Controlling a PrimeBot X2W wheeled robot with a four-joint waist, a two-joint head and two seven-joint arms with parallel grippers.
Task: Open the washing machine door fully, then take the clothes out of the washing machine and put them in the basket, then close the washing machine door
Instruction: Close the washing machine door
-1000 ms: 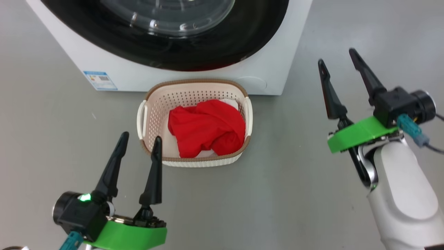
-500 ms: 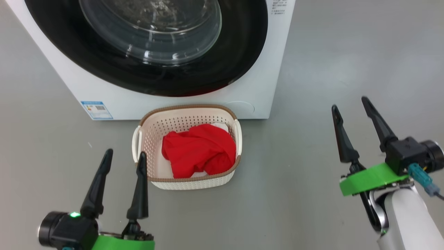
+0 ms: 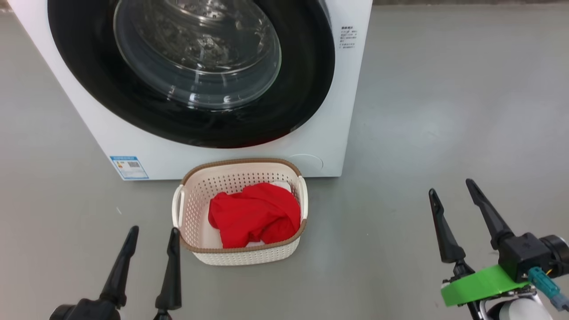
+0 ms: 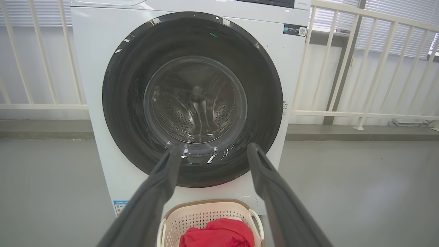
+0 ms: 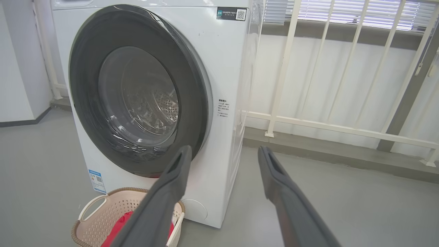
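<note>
Clothes (image 3: 255, 213) in basket (image 3: 249, 257); washing machine door (image 3: 306, 84) shut

At lower left, the left gripper (image 3: 154, 230) hangs empty, fingers apart, just beside the basket. Red bundle lies inside it, on the floor (image 3: 422, 111) before the washing machine (image 3: 331, 138). Far right, the right gripper (image 3: 450, 187) hangs empty, fingers apart.

Washer (image 4: 99, 68) sits face-on, centre frame. Door (image 4: 130, 103) looks shut against the front, black rim all round, steel drum (image 4: 192, 109) visible through the glass. Left gripper (image 4: 213, 148) has its fingers spread wide, tips overlapping the door's lower rim in frame. Basket (image 4: 205, 211) is on the floor (image 4: 360, 192) just in front of the washer, between the fingers at the bottom edge, red clothes (image 4: 219, 236) inside. Blue label (image 4: 120, 206) at the washer's lower left corner. White railing (image 4: 343, 68) behind, both sides.
</note>
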